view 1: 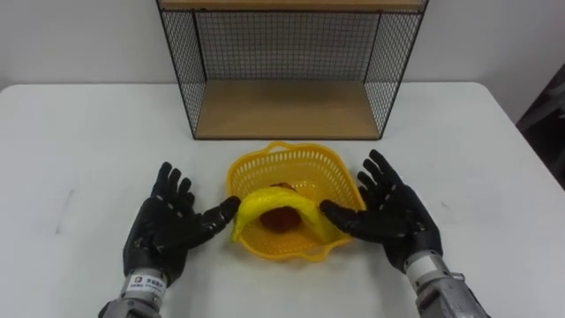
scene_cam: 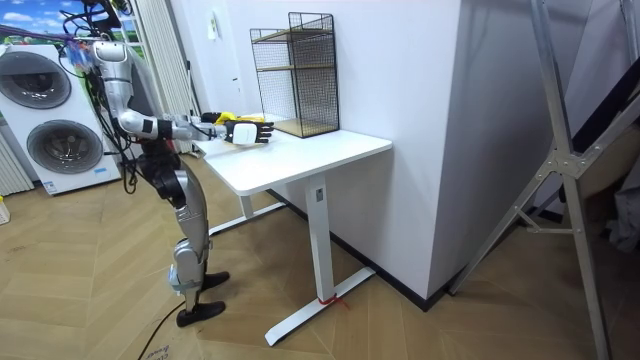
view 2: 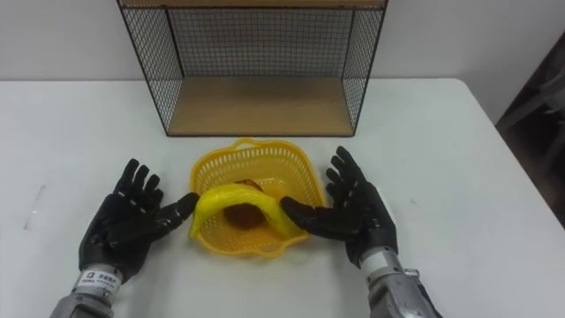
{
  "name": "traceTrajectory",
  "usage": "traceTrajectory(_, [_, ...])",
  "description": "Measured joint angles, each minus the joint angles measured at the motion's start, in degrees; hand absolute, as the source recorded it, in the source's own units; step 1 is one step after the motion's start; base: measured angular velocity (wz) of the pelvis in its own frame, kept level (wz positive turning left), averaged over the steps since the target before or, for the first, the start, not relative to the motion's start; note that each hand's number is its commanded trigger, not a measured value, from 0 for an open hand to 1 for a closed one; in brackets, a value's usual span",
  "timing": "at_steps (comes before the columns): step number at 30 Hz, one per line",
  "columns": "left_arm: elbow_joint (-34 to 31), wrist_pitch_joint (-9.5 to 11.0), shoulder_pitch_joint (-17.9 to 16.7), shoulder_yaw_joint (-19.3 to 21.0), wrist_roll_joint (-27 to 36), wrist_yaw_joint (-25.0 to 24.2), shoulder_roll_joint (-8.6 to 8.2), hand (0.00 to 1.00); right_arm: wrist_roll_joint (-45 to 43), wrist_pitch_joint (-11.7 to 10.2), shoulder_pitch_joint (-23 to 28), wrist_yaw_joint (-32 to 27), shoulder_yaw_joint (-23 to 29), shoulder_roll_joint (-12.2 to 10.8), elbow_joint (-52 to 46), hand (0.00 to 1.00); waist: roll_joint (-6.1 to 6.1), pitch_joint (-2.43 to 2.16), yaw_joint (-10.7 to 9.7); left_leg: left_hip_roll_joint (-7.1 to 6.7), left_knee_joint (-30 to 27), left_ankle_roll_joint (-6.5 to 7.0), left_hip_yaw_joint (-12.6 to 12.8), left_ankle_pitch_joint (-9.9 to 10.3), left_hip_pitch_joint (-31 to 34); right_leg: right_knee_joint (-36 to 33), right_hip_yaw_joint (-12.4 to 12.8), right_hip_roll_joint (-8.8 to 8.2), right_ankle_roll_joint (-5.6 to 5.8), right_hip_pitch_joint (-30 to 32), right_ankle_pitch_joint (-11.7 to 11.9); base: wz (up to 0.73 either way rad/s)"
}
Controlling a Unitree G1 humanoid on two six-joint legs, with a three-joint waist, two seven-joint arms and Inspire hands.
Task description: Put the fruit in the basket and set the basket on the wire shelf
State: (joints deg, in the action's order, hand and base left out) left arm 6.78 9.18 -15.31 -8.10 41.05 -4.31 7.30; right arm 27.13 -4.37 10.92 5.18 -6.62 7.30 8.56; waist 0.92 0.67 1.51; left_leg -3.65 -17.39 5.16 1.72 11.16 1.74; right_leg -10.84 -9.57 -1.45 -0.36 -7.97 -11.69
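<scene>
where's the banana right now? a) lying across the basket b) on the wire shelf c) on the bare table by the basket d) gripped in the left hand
A: the banana arches across the yellow basket over a reddish fruit, with the left hand and right hand open at either side.

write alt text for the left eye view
The robot's black left hand and right hand are open on either side of a yellow plastic mesh basket on a white table. A yellow banana arches over a dark red fruit inside it; a black wire shelf with wooden boards stands behind.
</scene>
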Motion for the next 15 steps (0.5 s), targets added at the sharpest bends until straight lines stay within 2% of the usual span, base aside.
traceTrajectory(3, [0.07,0.14,0.00,-0.06,-0.02,-0.60,-0.06,0.00,0.90,-0.15,-0.12,0.01,-0.72,-0.15,0.29,0.00,0.29,0.02,-0.02,0.00,0.00,0.01,0.01,0.00,0.12,-0.02,0.07,0.03,0.01,0.11,0.00,0.00])
traceTrajectory(7, [0.10,0.43,0.00,-0.15,0.04,-1.08,-0.76,0.00,1.64,-1.84,-0.76,1.05,-1.12,-0.30,2.17,0.00,0.48,0.03,-0.34,-0.01,-0.18,0.08,0.06,-0.06,0.51,-0.04,0.04,0.02,0.03,0.33,0.01,0.00])
traceTrajectory(15, [0.32,1.11,0.04,-1.26,2.11,-1.44,-1.11,0.00,4.29,-1.84,-0.79,1.98,-1.87,-0.37,2.35,0.00,0.76,0.16,-0.75,0.03,-0.17,0.10,0.27,-0.07,0.58,-0.72,0.26,-0.01,0.16,0.82,-0.04,0.00])
